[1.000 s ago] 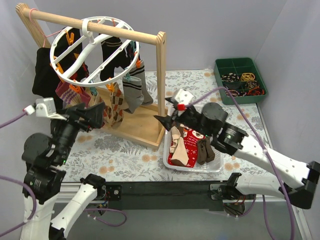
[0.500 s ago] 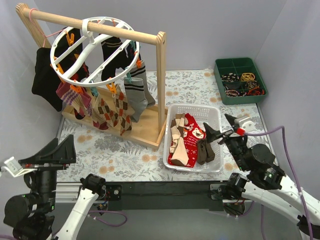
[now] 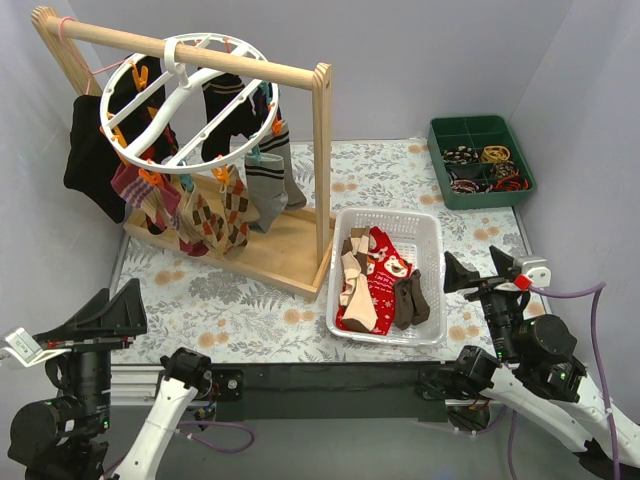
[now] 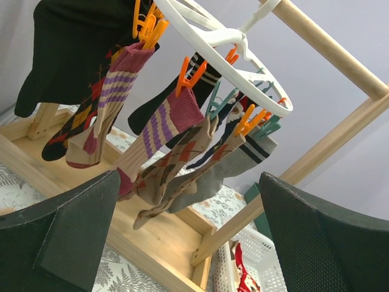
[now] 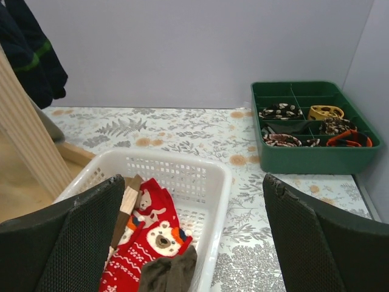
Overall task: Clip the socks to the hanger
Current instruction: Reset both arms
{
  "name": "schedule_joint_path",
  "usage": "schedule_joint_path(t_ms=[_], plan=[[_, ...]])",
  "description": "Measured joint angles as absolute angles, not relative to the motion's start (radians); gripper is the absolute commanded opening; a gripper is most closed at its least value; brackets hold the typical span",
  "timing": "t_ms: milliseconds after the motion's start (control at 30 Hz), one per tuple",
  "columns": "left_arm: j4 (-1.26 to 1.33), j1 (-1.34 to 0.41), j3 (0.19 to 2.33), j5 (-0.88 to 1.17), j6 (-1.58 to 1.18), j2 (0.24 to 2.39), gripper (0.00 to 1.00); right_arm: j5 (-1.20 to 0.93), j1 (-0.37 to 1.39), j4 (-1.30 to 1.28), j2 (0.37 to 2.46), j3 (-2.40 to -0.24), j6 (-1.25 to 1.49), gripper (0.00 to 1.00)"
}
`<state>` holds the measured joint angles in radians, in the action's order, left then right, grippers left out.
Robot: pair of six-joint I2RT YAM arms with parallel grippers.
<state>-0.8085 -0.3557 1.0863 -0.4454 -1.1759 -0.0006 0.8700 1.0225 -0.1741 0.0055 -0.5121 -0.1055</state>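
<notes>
Wooden stand (image 3: 322, 150), upper left, carries hanger (image 3: 213, 40); hung socks (image 3: 215, 215) have swung closer together since the earlier frame. Basket (image 3: 432, 260), centre, holds loose socks (image 3: 375, 285), overlapping and partly hidden. Right claw (image 3: 470, 270), now further right, gapes empty just beside basket. Left claw (image 3: 125, 310), lower left, gapes empty, well below hanger.
</notes>
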Motion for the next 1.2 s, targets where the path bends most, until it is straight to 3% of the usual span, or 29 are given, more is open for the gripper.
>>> schedule_joint_path(t_ms=[1200], plan=[[-0.802, -0.356, 0.997, -0.476, -1.180, -0.001, 0.97, 0.966, 1.023, -0.245, 0.006, -0.442, -0.051, 0.98]])
